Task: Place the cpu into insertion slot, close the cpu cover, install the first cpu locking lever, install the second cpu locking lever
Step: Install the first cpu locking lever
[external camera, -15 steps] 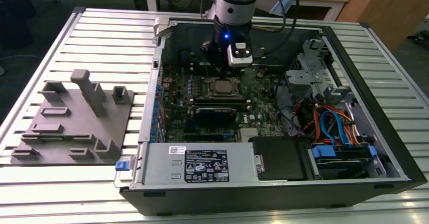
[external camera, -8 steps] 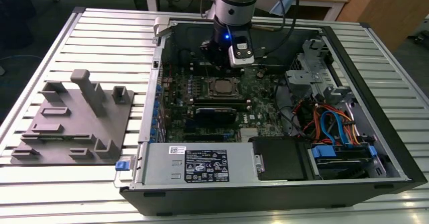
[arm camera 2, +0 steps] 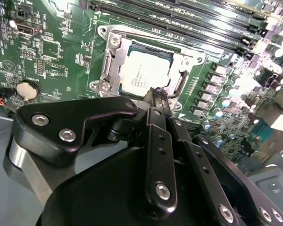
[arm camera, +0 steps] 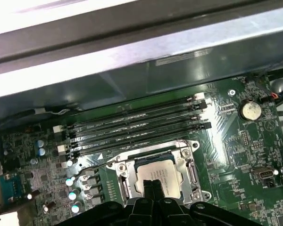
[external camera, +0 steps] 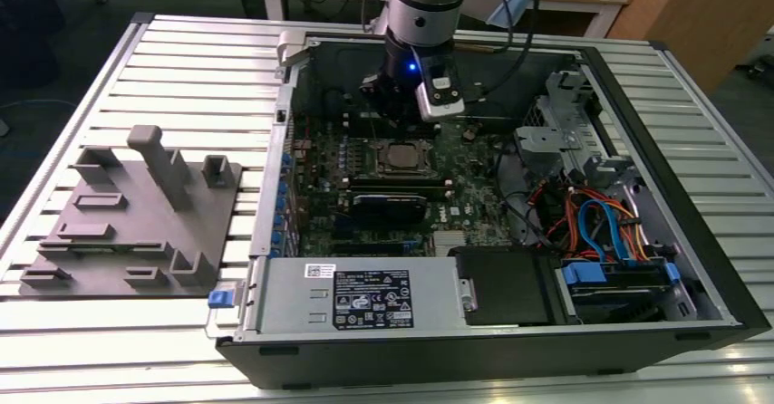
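The cpu (arm camera 2: 144,70) lies flat in the insertion slot (arm camera 2: 103,32) on the green motherboard, its silver top facing up. The cpu cover (arm camera 2: 114,60), a silver frame, lies down around it. My gripper (arm camera 2: 157,94) is shut, and its narrow tips hang just over the chip's edge with nothing visible between them. A thin wire lever (arm camera 2: 180,84) bends beside the tips. In the first wrist view the gripper (arm camera: 153,184) stands over the cpu (arm camera: 167,172), inside the cover (arm camera: 191,165). In the exterior view the gripper (external camera: 400,114) hangs above the cpu (external camera: 397,157).
Long black memory slots (arm camera: 137,127) run beside the socket, and a coin battery (arm camera: 250,109) lies further off. The open computer case (external camera: 677,87) holds a power supply (external camera: 351,297), drive bays and coloured cables (external camera: 599,223). A grey fixture block (external camera: 133,214) stands at the exterior view's left.
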{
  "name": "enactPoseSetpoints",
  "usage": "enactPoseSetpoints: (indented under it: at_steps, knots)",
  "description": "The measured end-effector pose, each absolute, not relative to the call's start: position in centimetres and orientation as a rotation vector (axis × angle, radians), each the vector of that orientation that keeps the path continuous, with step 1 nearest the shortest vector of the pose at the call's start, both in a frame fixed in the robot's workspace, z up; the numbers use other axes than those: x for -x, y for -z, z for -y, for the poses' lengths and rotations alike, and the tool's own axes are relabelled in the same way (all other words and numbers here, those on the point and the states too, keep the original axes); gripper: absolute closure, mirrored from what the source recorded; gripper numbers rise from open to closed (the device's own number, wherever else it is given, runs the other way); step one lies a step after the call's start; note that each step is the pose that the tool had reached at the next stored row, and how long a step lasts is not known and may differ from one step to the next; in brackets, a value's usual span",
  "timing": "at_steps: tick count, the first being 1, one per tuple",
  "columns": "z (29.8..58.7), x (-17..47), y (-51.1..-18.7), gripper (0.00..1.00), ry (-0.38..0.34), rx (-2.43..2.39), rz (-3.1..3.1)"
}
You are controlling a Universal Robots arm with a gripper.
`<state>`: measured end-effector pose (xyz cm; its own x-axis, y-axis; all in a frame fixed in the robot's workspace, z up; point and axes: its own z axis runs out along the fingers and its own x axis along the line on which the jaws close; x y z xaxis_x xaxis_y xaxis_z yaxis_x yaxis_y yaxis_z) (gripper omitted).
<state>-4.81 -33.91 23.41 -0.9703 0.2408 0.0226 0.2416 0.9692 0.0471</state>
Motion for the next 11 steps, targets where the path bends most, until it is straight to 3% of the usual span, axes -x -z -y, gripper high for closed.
enactPoseSetpoints:
  at_steps: [11]
  knots:
    - [33.91, 5.94, -23.4, 0.9, 0.077, 0.364, 3.102]
